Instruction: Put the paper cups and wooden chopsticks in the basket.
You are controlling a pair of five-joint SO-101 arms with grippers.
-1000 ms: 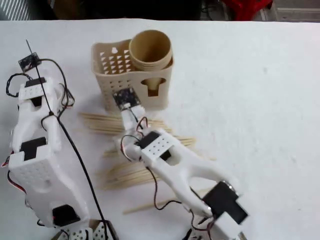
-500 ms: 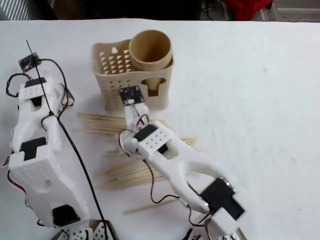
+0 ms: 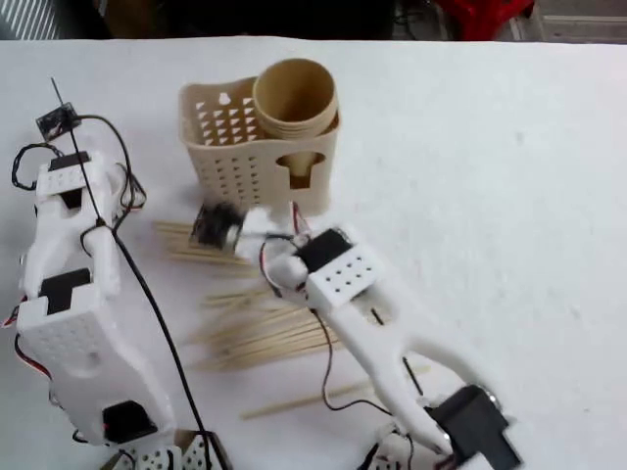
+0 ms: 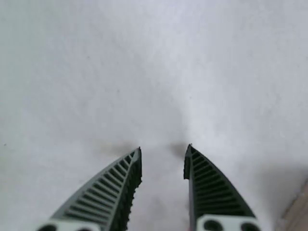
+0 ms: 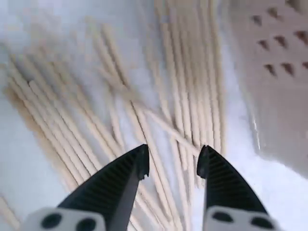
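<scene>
Two pincers were out over the white desk (image 3: 490, 176), and neither had hold of anything. The right pincer (image 5: 173, 151) hung low over the wooden chopsticks (image 5: 187, 86), its ribbed dark jaws parted by a moderate gap, with a few sticks running lengthwise under and between the tips. Whether the tips touched them I could not tell. Ahead of that pincer the sticks fanned out in a loose spread, some parallel, some crossing, all lying flat. Close at one side of the pincer stood the perforated cream wall of the basket (image 3: 230, 157), upright, with the nearest sticks just beside its foot. From above, the right arm (image 3: 343, 284) stretched slantwise across the pile toward the basket's front, so more sticks lay behind the pincer, under and beside the arm. One lone stick (image 3: 294, 401) lay well back, near the arm's base. The paper cups (image 3: 295, 93) were already in the basket, nested in one stack at the end farther from the pincer, their rim rising above the basket's edge. The left pincer (image 4: 163, 149) stood well apart from all this, pointed down at the desk, its jaws likewise open a moderate way and empty, tips close to the surface. The left arm (image 3: 69, 274) lay along the desk's side with a black cable (image 3: 147, 284) draped over it.
</scene>
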